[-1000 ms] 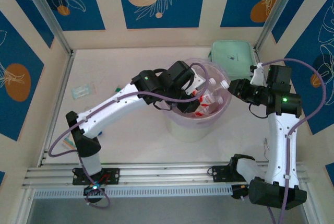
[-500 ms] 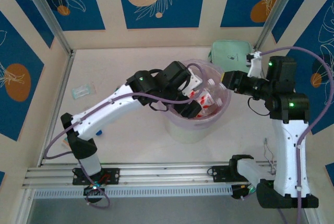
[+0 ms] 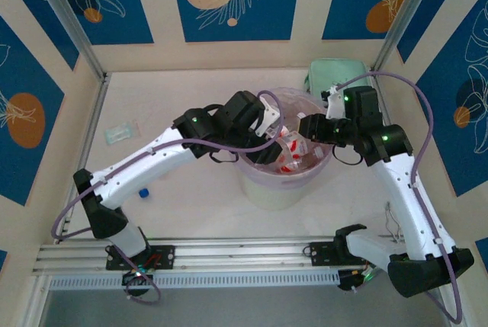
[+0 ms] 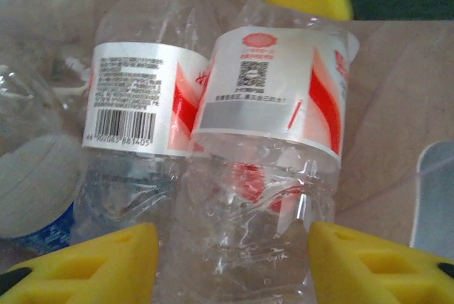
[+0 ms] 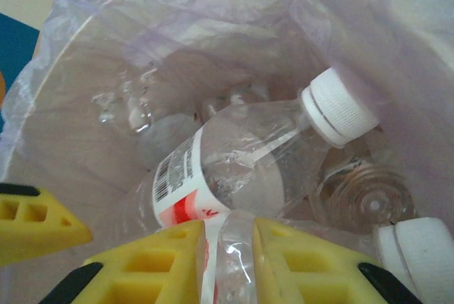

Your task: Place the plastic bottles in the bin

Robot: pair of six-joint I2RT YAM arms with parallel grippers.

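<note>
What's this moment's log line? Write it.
left pincer astride red-labelled clear plastic bottle; right pincer pinching white-capped clear plastic bottle; over pink-lined white bin

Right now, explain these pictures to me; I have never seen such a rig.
Two robot arms are bolted at the near edge of a table. The top picture looks down on them; both reach into the bin, a lined bucket. The other pictures come from wrist cameras; the yellow wedges are jaws. The right jaws pinch a white-capped bottle inside the bin. The left jaws straddle a red-labelled bottle; grip unclear. A green case and a packet lie on the table.
</note>
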